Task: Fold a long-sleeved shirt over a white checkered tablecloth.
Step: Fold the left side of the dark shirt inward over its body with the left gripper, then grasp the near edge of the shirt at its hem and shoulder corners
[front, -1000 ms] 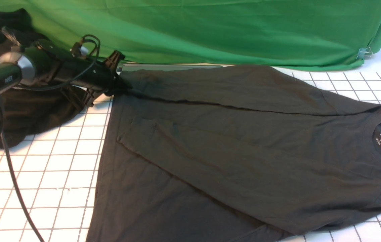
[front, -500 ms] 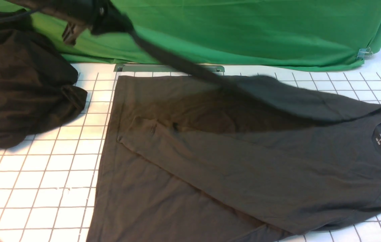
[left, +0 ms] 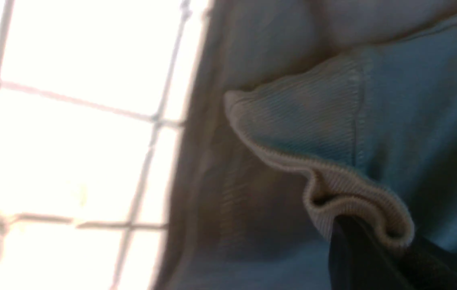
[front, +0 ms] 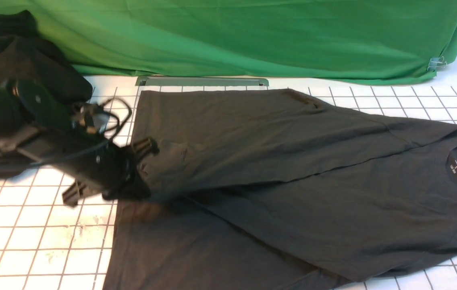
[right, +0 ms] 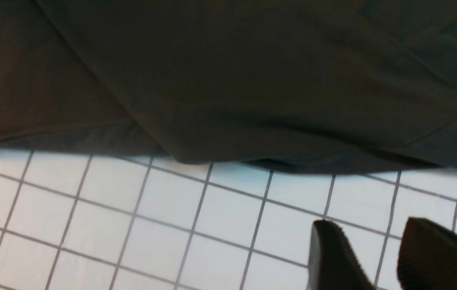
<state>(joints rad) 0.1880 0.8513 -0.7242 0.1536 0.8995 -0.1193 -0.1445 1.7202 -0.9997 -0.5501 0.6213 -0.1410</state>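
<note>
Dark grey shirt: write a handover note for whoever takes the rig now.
Left gripper: fingers closed on a sleeve cuff of the dark grey shirt.
Right gripper: fingers apart, empty, over the checkered tablecloth.
Shirt: spread on the tablecloth, collar toward the right.
Done: both sleeves lie across the body, one cuff not yet released.
Left: release it, then probably fold the body.

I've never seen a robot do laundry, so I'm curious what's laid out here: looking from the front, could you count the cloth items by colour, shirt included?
Dark grey: 1, the shirt
Blacker than that: 1, the heap of fabric
White with dark grid lines: 1, the tablecloth
Green: 1, the plain cloth
Total: 4
</note>
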